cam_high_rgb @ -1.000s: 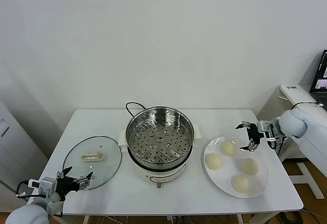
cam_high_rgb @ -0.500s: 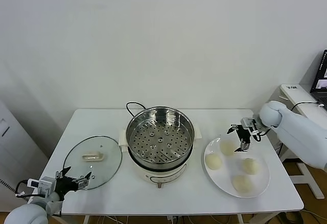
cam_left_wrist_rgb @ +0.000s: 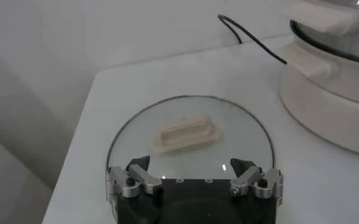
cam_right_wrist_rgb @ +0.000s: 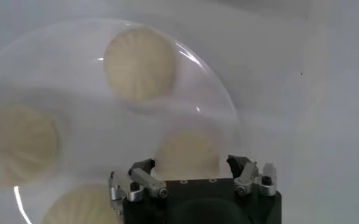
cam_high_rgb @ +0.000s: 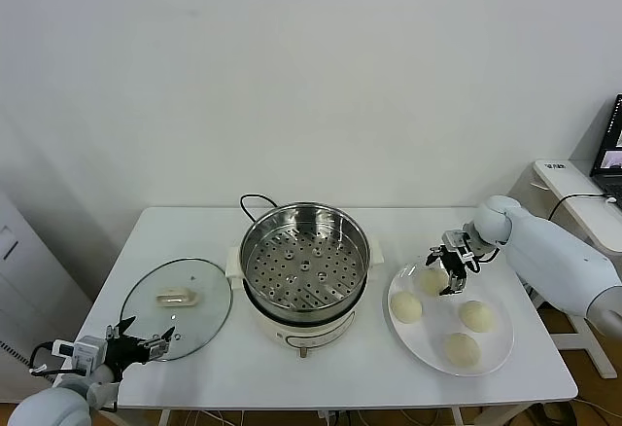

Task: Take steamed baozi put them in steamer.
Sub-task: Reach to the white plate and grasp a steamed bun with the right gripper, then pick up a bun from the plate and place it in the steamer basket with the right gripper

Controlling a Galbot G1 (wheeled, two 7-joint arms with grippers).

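The right gripper point(cam_high_rgb: 449, 266) is down at the rear baozi point(cam_high_rgb: 433, 280) on the plate point(cam_high_rgb: 491, 348), jaws straddling it. The reach is done; it is starting to clench. The steamer point(cam_high_rgb: 303, 261) sits empty. The left gripper point(cam_high_rgb: 144, 341) idles released beside the lid point(cam_high_rgb: 176, 305).

Steamer point(cam_high_rgb: 303, 268) between lid point(cam_high_rgb: 176, 306) and plate point(cam_high_rgb: 494, 350)

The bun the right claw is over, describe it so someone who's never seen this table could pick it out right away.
Find the white plate at the table's right end, beside the steel steamer. Four pale round baozi sit on it. The one meant lies at the plate's far edge on the steamer side, and it alone has the open right claw lowered around it.
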